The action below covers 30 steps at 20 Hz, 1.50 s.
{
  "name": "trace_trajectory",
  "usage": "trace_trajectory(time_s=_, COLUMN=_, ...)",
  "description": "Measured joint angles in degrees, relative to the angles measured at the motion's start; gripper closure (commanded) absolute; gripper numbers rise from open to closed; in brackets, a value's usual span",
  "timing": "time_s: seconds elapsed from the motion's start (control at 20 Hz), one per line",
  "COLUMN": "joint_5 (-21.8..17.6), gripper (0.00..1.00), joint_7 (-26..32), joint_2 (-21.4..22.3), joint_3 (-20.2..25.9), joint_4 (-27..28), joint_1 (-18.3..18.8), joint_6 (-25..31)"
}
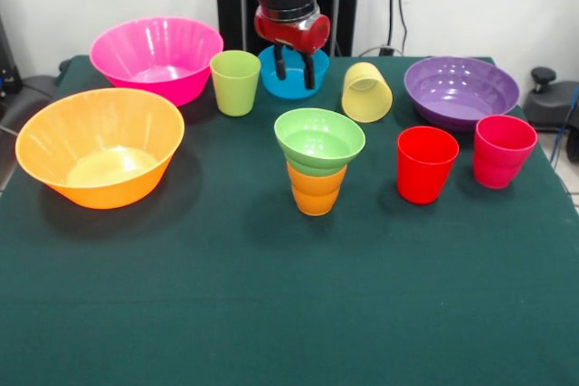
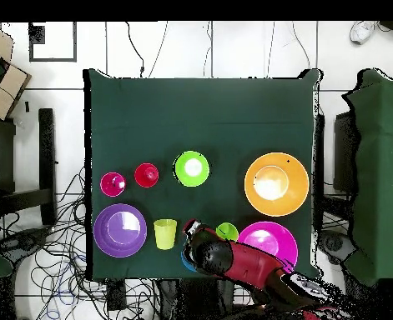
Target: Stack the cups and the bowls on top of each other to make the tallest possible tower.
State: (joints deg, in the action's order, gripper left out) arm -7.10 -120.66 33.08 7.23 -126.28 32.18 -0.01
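Two pieces stacked so far: green bowl (image 1: 319, 139) seated on orange cup (image 1: 316, 191), mid counter (image 1: 271, 296). Blue bowl (image 1: 291, 76) on the far side, between lime cup (image 1: 235, 82) and tipped yellow cup (image 1: 366, 91). Gripper (image 1: 295, 68) down at blue bowl, fingers spread, looks like one tip inside and one over the rim; not closed yet, contact unclear. Overhead: gripper (image 2: 193, 227) covers most of blue bowl (image 2: 185, 263).

Step in hand, judged: grasp blue bowl, carry to tower.

Doing it well:
- Pinch the wall squarely, one finger inside and one outside, deep enough to avoid slipping on smooth plastic.
- Lift straight up first; lime cup and yellow cup sit close on either side, sideways drag likely knocks them.
- Clear green bowl's rim with height before moving over.
- Centre over green bowl, lower slowly, keep blue bowl level, release only once seated.
- Narrow base under a wide bowl: any side push probably topples it.

Elsewhere: orange bowl (image 1: 99, 146), pink bowl (image 1: 156, 58), purple bowl (image 1: 461, 91), red cup (image 1: 426, 164), pink-red cup (image 1: 503, 150), all apart from tower.
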Motion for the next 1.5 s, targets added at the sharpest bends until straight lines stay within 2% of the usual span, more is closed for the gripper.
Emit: trace_trajectory(time_s=1.5, joint_5=0.1, gripper=0.0, joint_7=0.0, joint_2=-5.2, joint_3=0.2, joint_4=0.0, joint_1=-1.4, joint_6=-3.1)
